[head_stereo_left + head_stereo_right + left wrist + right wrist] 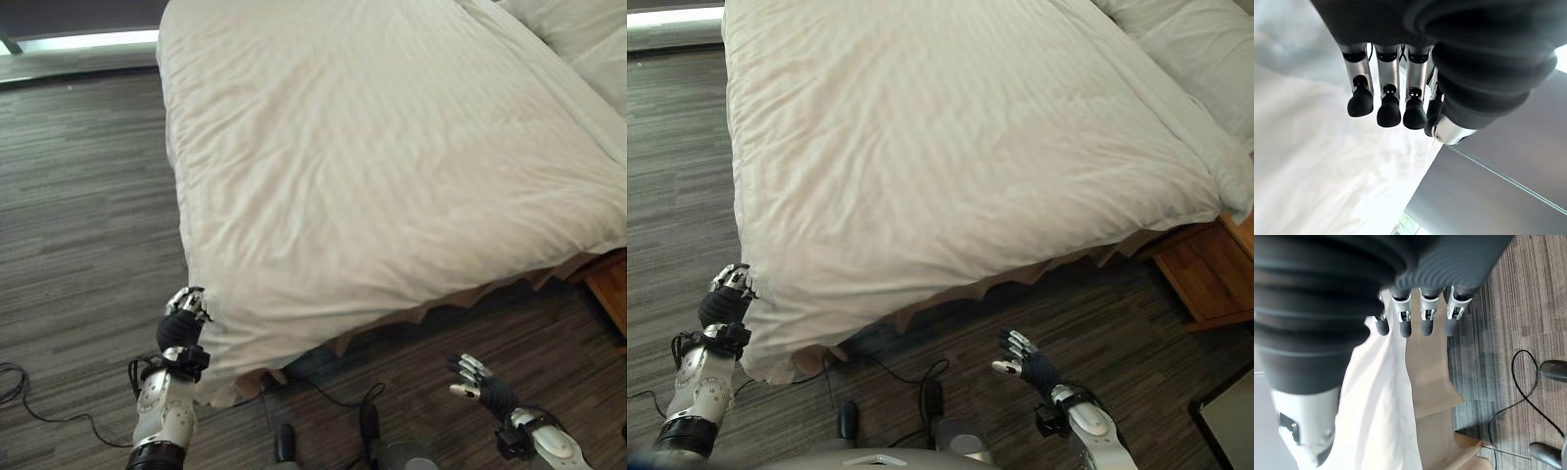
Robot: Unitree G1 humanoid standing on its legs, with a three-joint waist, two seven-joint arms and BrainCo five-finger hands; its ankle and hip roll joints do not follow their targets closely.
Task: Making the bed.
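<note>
White striped duvet (392, 166), softly creased, is lying spread over the bed, its corner hanging toward grey ribbed carpet (78, 245). Left hand (183, 318) is touching that corner, fingers nearly closed on it. Right hand (1027, 364) is hovering open beside the duvet's lower edge.

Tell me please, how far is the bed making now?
Mostly done, it seems: the white duvet lies spread and fairly smooth over the bed, pillows at the head. The left hand is at the duvet's near corner, fingers against the cloth. The right hand hangs open over the floor. Left: straighten that drooping corner.
</note>
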